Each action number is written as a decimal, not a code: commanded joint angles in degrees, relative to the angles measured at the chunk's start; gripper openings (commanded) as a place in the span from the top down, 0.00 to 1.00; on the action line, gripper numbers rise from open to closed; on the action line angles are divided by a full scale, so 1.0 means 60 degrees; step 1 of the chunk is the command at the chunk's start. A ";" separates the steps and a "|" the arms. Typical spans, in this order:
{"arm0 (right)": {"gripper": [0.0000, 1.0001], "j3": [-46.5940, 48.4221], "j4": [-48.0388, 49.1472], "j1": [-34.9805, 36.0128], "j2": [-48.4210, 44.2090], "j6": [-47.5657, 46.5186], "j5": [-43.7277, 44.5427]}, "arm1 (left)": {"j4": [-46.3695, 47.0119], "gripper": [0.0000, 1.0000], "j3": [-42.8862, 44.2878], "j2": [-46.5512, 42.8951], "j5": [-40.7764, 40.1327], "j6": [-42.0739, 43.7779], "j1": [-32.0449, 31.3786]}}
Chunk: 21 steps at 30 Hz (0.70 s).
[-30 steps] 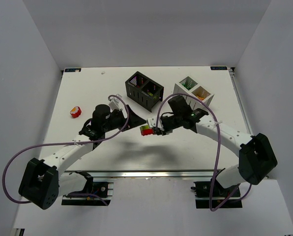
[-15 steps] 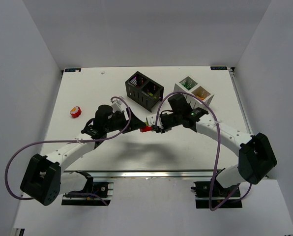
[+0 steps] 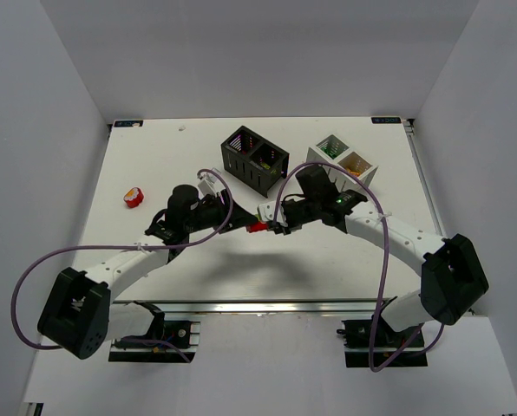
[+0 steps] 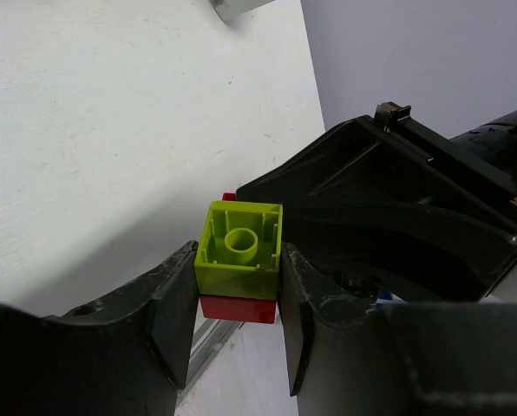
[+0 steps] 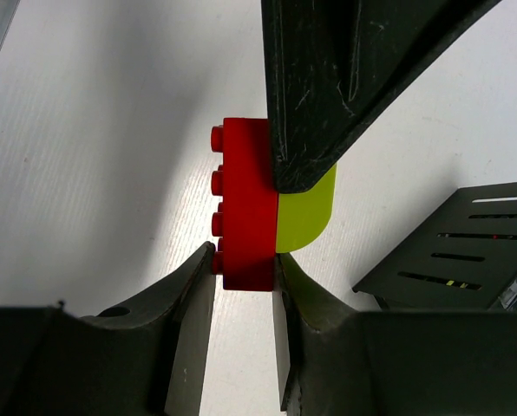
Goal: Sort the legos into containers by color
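Observation:
A two-colour lego stack (image 3: 257, 227) hangs above the table's middle, held between both arms. Its lime-green brick (image 4: 239, 247) sits between the fingers of my left gripper (image 4: 238, 295), which is closing on it. The red brick (image 5: 245, 217) is joined to the green one (image 5: 306, 208), and my right gripper (image 5: 244, 277) is shut on the red brick's lower end. The black container (image 3: 255, 159) and the white container (image 3: 343, 162) stand at the back. A red and yellow lego (image 3: 134, 198) lies at the far left.
The black bin's slotted wall (image 5: 467, 251) shows behind the held stack. The right arm's black gripper body (image 4: 397, 217) fills the space beside the left fingers. A metal rail (image 3: 267, 306) runs along the near table edge.
My left gripper has stayed by the stack and is closing its jaws on the green brick. The right gripper has kept its hold on the red brick and barely moved.

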 commanded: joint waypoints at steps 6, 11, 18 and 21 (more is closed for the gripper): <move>1.00 0.0033 0.0323 0.0063 -0.0097 0.0093 -0.0254 | 0.0577 0.59 -0.0128 -0.0090 0.0337 -0.0149 -0.0041; 1.00 -0.0055 0.0323 0.0136 -0.0185 0.0107 -0.0298 | 0.0679 0.61 -0.0114 -0.0119 0.0337 -0.0193 -0.0041; 1.00 -0.0128 0.0264 0.0254 -0.0316 0.0151 -0.0313 | 0.0548 0.70 0.0004 -0.0280 0.0235 -0.0076 -0.0056; 1.00 -0.0231 0.0235 0.0254 -0.0404 0.0166 -0.0313 | 0.0460 0.71 -0.0026 -0.0426 0.0089 -0.0003 -0.0041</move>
